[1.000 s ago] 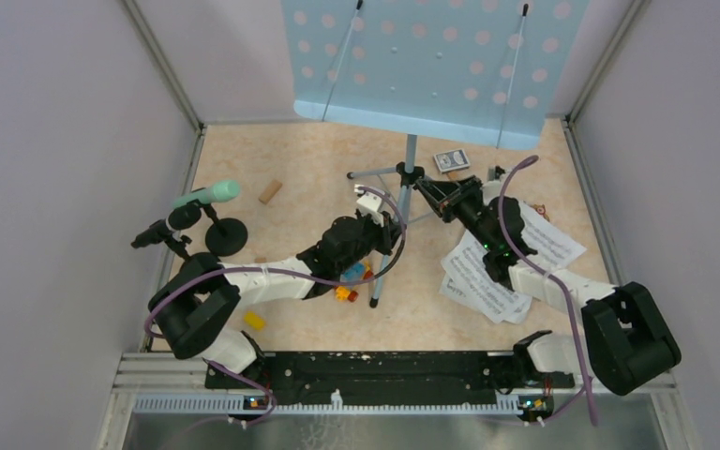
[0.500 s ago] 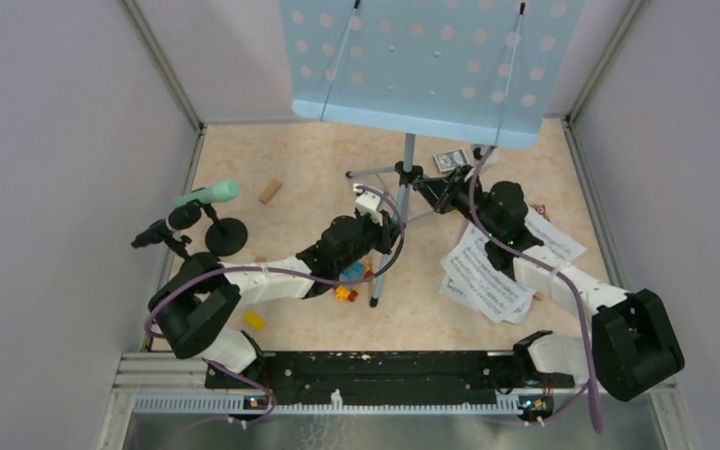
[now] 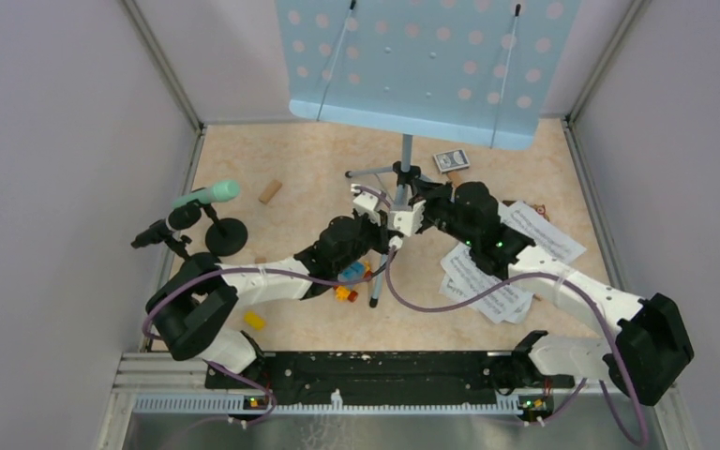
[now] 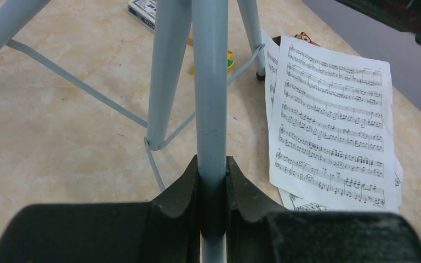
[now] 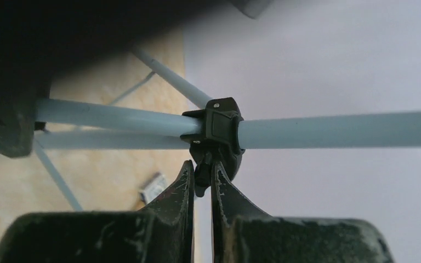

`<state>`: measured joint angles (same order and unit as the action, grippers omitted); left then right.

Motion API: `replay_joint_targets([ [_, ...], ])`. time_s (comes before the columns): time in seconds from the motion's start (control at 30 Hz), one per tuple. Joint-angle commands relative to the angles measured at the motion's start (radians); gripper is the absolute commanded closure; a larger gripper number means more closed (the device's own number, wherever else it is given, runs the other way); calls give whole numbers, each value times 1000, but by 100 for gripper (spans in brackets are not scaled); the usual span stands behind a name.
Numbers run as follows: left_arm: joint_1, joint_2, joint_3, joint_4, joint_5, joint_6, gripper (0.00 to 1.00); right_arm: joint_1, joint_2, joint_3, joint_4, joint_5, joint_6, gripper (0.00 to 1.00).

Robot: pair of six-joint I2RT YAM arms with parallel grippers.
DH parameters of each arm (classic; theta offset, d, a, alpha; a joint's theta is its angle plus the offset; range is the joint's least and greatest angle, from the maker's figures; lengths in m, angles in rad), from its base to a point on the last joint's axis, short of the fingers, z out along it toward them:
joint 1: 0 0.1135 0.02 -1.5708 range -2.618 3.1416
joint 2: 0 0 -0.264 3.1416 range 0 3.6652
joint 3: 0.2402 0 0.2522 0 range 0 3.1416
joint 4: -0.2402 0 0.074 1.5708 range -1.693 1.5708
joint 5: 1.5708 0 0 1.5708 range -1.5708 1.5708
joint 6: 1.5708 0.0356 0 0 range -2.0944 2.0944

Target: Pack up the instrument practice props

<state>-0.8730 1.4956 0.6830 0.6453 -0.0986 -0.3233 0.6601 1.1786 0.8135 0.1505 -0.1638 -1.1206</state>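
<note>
Left claw (image 4: 212, 171): gripped tripod pole (image 4: 211, 82); right claw (image 5: 201, 165): pinched its collar knob (image 5: 200, 182); sheet music (image 4: 329, 126) beside pole; beige table (image 4: 60, 126), pale walls (image 3: 56, 187).

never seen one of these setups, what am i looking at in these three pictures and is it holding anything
These are two robot arms bolted at the near edge of a table. The wide picture looks down from above and behind them. The other two come from a camera on each wrist, so you see the fingers up close.

The left gripper is clamped on a stand leg. The right gripper pinches a small knob under the black collar on the pole.

The pale-blue music desk sits on top of that stand. On the table lie sheet-music pages, a mint-green microphone, a black microphone, toy bricks and a wooden block.
</note>
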Motion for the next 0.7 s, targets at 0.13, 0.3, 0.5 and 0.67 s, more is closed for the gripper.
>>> replay_joint_targets([
  [0.13,-6,24,-76,-165,20,2,100,210,-39,-190,-48,220,-591,100],
  [0.3,-6,21,-78,-165,17,0,100,217,-108,-248,252,273,-422,73],
  [0.5,-5,16,-80,-165,8,1,100,217,-298,-286,385,404,305,17],
  [0.67,-7,1,-97,-147,2,-23,100,216,-479,-415,425,641,828,16],
])
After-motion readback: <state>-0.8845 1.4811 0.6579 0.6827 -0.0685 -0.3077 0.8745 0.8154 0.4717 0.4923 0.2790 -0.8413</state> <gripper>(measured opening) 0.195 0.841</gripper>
